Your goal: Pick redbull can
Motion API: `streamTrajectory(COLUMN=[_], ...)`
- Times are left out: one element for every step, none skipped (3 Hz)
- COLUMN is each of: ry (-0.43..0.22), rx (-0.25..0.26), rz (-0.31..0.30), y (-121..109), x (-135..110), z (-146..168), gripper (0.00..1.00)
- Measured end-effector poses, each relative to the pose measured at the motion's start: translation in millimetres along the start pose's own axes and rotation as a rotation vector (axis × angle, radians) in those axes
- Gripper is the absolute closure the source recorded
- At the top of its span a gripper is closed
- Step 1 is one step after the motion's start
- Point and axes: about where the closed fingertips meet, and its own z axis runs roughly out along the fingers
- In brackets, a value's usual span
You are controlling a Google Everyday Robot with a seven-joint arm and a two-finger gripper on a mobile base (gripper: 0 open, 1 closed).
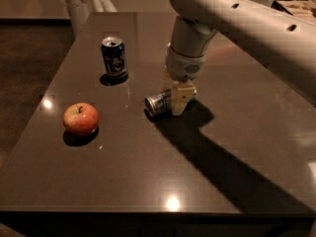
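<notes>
The redbull can (159, 102), slim and silver with a shiny end facing left, lies on its side on the dark table (148, 167) near the middle. My gripper (175, 98) has come down from above right over the can's right half and hides that part of it. The can still rests on the table. The arm reaches in from the top right.
A shorter dark blue can (114, 57) with a white emblem stands upright at the back left. A red apple (80, 118) lies at the left. The table's left and front edges are in view, with dark floor beyond the left edge.
</notes>
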Motion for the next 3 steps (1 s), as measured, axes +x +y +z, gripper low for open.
streamTrajectory(ry=[0.011,-0.002,-0.025], rx=[0.0,0.027,0.081], rz=[0.001,0.034,0.054], y=[2,7,13], x=[-7,-7,-6], z=[-13,-48,-92], gripper=[0.65,0.88,1.0])
